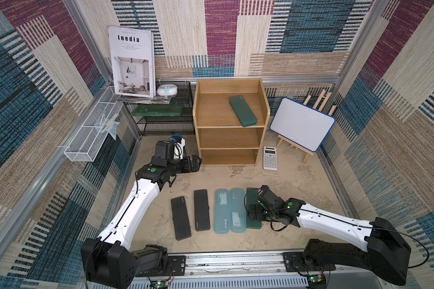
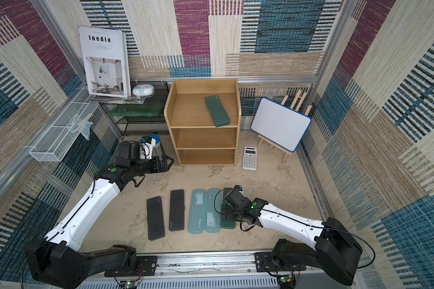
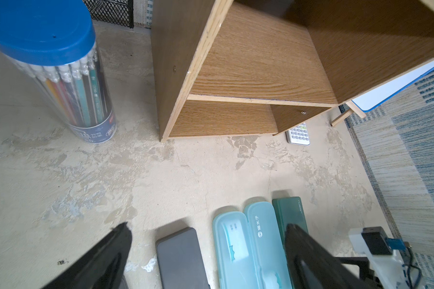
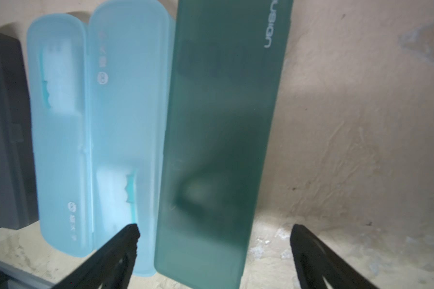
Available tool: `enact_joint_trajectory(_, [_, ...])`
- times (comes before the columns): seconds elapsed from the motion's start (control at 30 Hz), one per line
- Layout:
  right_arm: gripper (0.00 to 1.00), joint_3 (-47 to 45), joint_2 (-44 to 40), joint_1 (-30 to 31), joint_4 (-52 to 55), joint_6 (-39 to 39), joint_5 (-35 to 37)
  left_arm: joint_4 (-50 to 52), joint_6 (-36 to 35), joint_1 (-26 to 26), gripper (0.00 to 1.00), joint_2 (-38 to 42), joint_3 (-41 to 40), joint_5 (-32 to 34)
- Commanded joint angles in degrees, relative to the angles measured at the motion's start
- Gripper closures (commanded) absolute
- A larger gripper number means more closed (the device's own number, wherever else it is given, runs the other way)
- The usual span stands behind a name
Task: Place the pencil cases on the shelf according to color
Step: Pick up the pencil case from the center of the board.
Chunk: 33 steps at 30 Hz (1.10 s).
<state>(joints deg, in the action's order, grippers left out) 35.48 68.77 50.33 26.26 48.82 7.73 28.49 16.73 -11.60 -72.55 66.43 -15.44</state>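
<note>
Green plastic, smooth and stiff, is what the green case point(image 4: 223, 140) seems to be made of. It is laid flat on the worktop point(image 1: 298, 190) at the end of a row, with its long side pressed against a teal case point(image 4: 128, 125). A second teal case point(image 4: 58, 130), a black case point(image 1: 201, 210) and a last black case point(image 1: 181, 217) are lined up beyond. The other green case point(image 1: 243, 112) is laid on the top tier of the shelf point(image 1: 228, 137). The two lower tiers are bare.

The right end effector point(image 4: 214, 230) is held over the green case, with its jaws spread wide and nothing in them. The left end effector point(image 3: 207, 226) is held near the foot of the shelf, also wide and empty.

The green case is judged to be light and hard, so it should not be bent when lifted. Its skin looks slick, so it could be dropped if pinched weakly. It is best taken across its narrow width, near the middle, so it is not tipped. Little room is left beside the teal case, which could be bumped.
</note>
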Motion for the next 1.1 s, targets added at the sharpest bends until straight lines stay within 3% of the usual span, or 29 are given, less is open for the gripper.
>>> enact_joint_trajectory(0.0, [0.01,-0.5,1.1,0.3,-0.1,1.9,2.3,-0.2,-0.4,0.1,0.01,-0.2,0.2,1.1])
enact_joint_trajectory(0.3, [0.01,-0.4,4.7,1.4,-0.7,4.0,1.2,2.4,-0.4,0.1,0.01,-2.4,2.1,1.2])
enact_joint_trajectory(0.43, [0.01,0.0,5.5,1.4,5.5,5.9,4.1,2.1,-0.5,0.1,0.01,-1.5,1.5,2.0])
enact_joint_trajectory(0.7, [0.01,-1.4,-0.1,0.4,10.8,7.3,8.3,2.7,-0.2,0.1,0.0,-2.1,1.6,1.3])
enact_joint_trajectory(0.83, [0.01,0.4,-3.1,0.4,6.5,-0.1,3.1,2.8,0.0,0.1,0.01,-1.9,1.7,1.1])
enact_joint_trajectory(1.07, [0.01,2.3,0.3,0.5,2.2,1.1,1.1,3.1,-0.2,0.1,0.0,-1.3,1.5,1.8])
